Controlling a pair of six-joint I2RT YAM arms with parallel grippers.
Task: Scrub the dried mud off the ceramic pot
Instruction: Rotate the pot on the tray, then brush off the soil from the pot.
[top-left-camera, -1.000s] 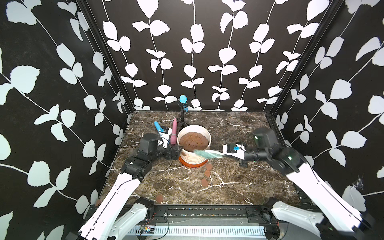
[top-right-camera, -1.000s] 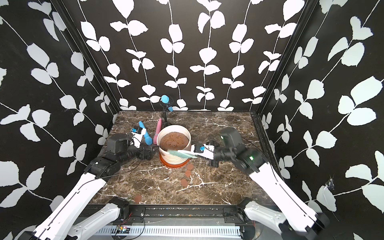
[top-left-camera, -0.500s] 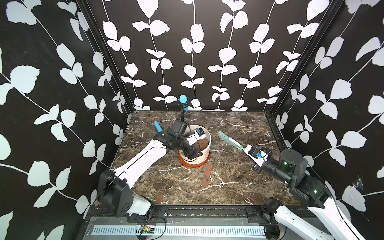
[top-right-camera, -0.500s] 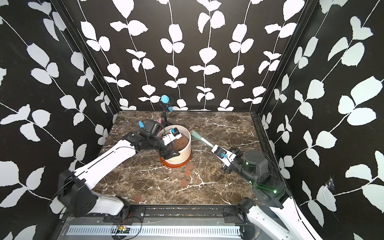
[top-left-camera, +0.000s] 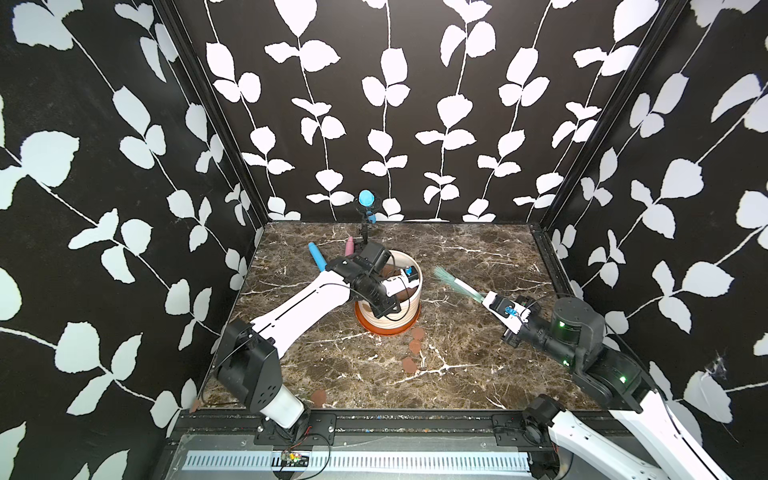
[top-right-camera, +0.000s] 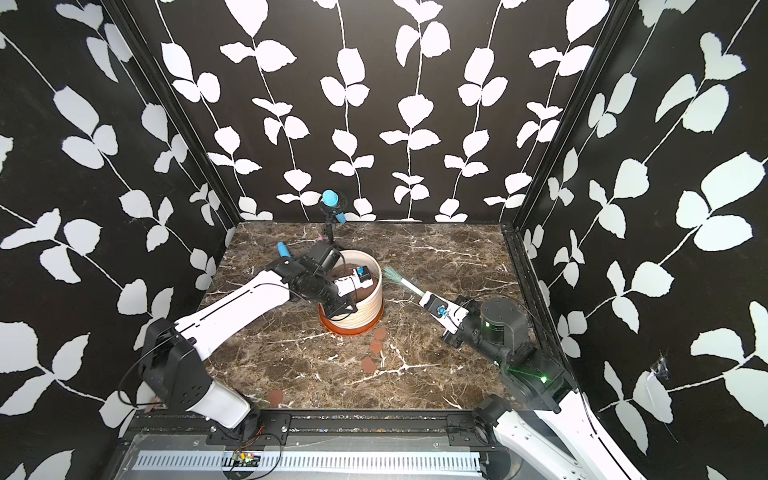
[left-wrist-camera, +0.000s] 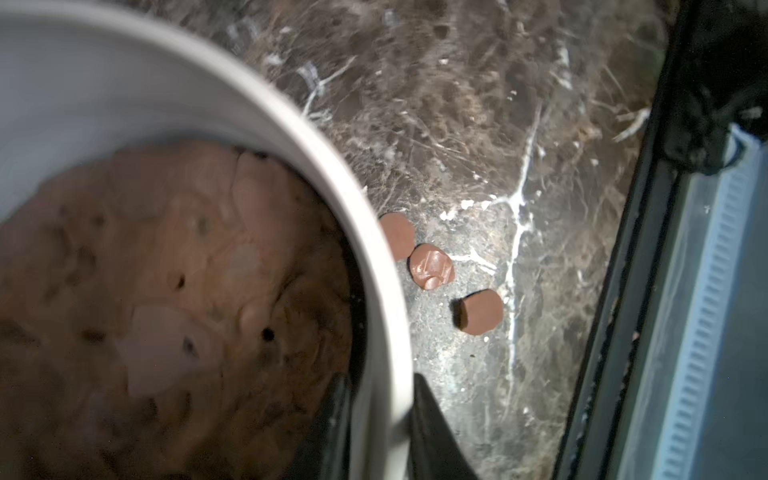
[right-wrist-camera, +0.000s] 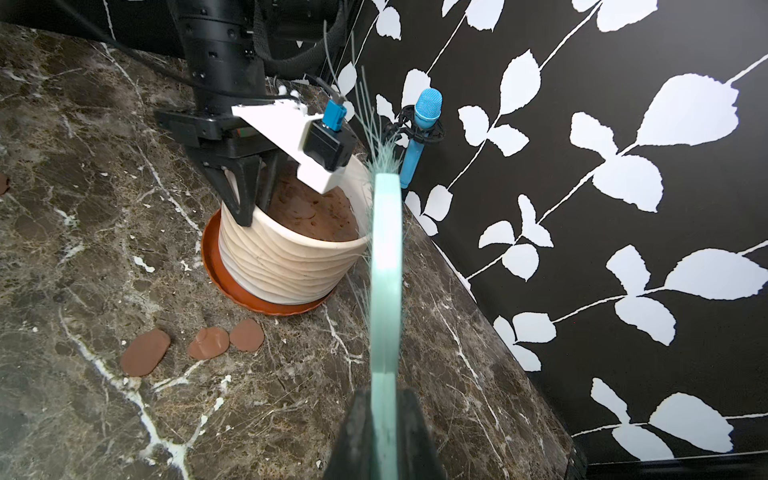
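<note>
Ceramic pot: middle of tabletop, rim pinched in my left jaws. Brush: clamped in my right jaws, near pot. Dried mud: discs on tabletop. Risk: hard strokes tipping pot.

Top views are evenly lit and sharp. The left wrist view is dim, the pot blurred close up; one mud disc casts a dark shadow. The right wrist view is bright.
</note>
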